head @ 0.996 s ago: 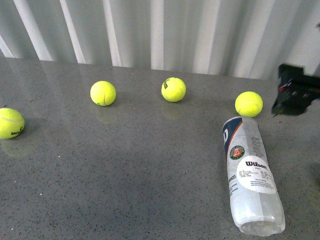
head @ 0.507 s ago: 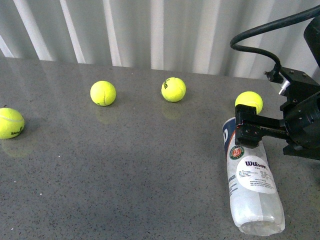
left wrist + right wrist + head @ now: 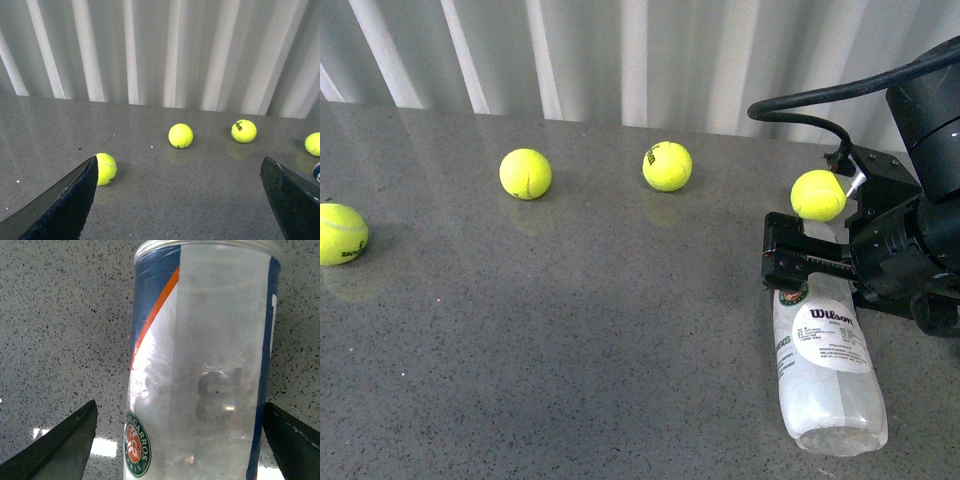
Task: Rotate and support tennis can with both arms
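The tennis can [image 3: 825, 365] lies on its side on the table [image 3: 570, 350], and my right gripper [image 3: 790, 255] hangs over its far end, a finger on either side. The first tennis ball [image 3: 819, 195] sits just behind the can's far end. Left of the can lie the second ball [image 3: 667, 166], the third ball [image 3: 525, 173] and, well apart, the fourth ball [image 3: 340, 233].

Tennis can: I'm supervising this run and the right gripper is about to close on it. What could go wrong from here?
1. The right gripper straddles the tennis can near one end only. Lifted there, the smooth tube may pivot or slip.
2. The left gripper is open and away from the can, giving no support yet.
3. A tennis ball sits just beyond the can's far end and could get knocked.
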You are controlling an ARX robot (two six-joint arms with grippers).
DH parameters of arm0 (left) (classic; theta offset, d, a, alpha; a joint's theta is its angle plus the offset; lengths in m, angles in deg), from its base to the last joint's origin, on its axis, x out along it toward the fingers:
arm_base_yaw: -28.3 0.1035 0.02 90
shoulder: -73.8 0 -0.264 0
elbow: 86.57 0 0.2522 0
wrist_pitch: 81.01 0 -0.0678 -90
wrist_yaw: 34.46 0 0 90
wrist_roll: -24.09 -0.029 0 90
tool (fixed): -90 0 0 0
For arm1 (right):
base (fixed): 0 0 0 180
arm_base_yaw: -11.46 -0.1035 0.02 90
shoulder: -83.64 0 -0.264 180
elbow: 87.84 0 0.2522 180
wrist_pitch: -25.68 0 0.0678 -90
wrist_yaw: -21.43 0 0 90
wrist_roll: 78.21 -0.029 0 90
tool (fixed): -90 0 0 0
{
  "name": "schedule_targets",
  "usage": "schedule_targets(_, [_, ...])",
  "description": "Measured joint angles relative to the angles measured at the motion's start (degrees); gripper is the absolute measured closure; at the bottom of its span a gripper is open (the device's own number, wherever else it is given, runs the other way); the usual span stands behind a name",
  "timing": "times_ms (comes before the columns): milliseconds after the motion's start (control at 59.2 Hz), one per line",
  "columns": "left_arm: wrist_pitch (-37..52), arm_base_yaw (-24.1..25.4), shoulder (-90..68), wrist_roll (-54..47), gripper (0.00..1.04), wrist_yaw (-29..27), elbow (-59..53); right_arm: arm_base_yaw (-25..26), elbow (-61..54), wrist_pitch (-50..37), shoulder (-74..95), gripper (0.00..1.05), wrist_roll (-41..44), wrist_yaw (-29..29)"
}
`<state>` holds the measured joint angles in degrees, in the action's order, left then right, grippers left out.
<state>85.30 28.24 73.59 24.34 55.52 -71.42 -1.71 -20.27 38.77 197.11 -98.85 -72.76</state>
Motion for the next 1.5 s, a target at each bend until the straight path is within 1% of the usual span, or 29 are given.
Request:
schedule_targets(372, [0.00, 0.00, 0.00, 0.00, 0.07, 0.00, 0.00, -0.13, -2.19, -1.84, 0.59, 0.07, -0.15, 0.22])
schedule_targets(422, [0.00, 0.00, 0.00, 0.00, 0.07, 0.00, 0.00, -0.11, -2.23, -1.86, 0.59, 0.13, -0.11, 0.26])
schedule_targets(507, [0.00, 0.00, 0.00, 0.00, 0.07, 0.00, 0.00, -0.11, -2.23, -1.86, 0.59, 0.27, 0.20, 0.46])
schedule_targets(557, [0.00, 0.00, 0.00, 0.00, 0.07, 0.00, 0.00, -0.11, -2.32, -1.86, 0.59, 0.33, 0.50, 0.63])
schedule_targets(574, [0.00, 0.00, 0.00, 0.00, 0.07, 0.00, 0.00, -0.11, -2.40, -1.86, 0.59, 0.38, 0.61, 0.63])
schedule_targets(608, [0.00, 0.00, 0.00, 0.00, 0.07, 0.00, 0.00, -0.09, -2.51, -1.86, 0.59, 0.43, 0.76, 0.66])
schedule_targets(844, [0.00, 0.00, 0.00, 0.00, 0.07, 0.00, 0.00, 0.00, -2.60, -1.53, 0.07, 0.67, 1.60, 1.36])
schedule_targets(1098, [0.00, 0.00, 0.00, 0.00, 0.07, 0.00, 0.00, -0.11, -2.69, -0.52, -2.10, 0.83, 2.82, 2.62])
schedule_targets(1216, [0.00, 0.00, 0.00, 0.00, 0.07, 0.00, 0.00, -0.61, -2.97, -0.31, -3.98, 0.86, 4.02, 3.78])
schedule_targets(1300, [0.00, 0.00, 0.00, 0.00, 0.07, 0.00, 0.00, -1.70, -3.15, -0.24, -6.10, 0.91, 6.60, 6.60])
schedule_targets(1385, [0.00, 0.00, 0.00, 0.00, 0.07, 0.00, 0.00, -2.60, -3.54, -0.57, -7.72, 0.93, 8.94, 7.76])
schedule_targets(1503, [0.00, 0.00, 0.02, 0.00, 0.07, 0.00, 0.00, -4.35, -4.81, -2.45, -10.21, 0.95, 14.49, 11.78])
